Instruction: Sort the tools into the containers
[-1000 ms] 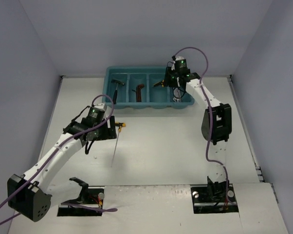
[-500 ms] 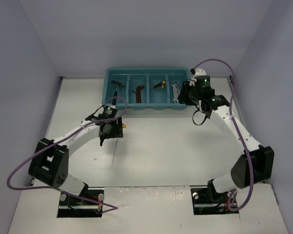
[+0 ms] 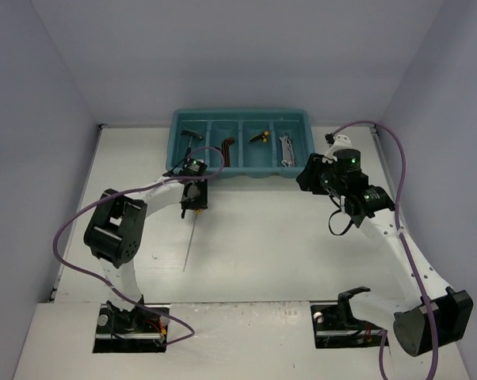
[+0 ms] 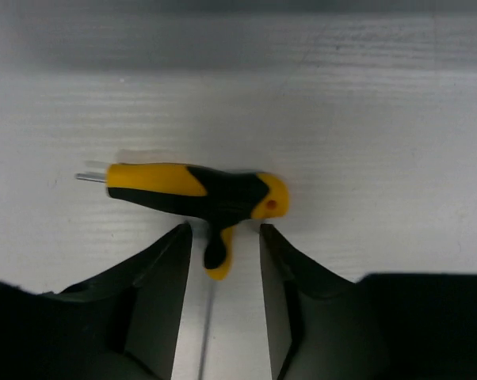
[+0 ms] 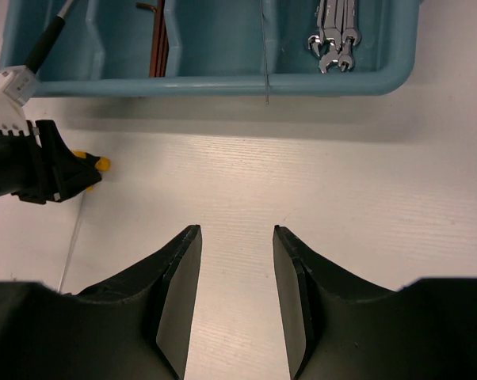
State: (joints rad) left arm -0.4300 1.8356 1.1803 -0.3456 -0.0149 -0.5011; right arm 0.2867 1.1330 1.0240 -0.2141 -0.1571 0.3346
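White tabletop [image 3: 286, 237] had the teal tray [image 3: 246, 172] at the far side. Right end effector [image 5: 237, 237] hung over the tabletop just in front of it, fingers apart, holding nothing. Left end effector [image 4: 223, 237] was partly closed, straddling the neck of the yellow-black T-handle driver [image 4: 195, 186], which lay on the tabletop near the tray, not clamped. Wrenches [image 5: 333, 36] sat in the tray's rightmost compartment.

The right gripper [image 5: 234, 231] has backed out of the tray [image 3: 240, 176] and now sits just off its right front corner. The left gripper [image 4: 223, 229] has closed in on the driver [image 4: 192, 190] lying before the tray.
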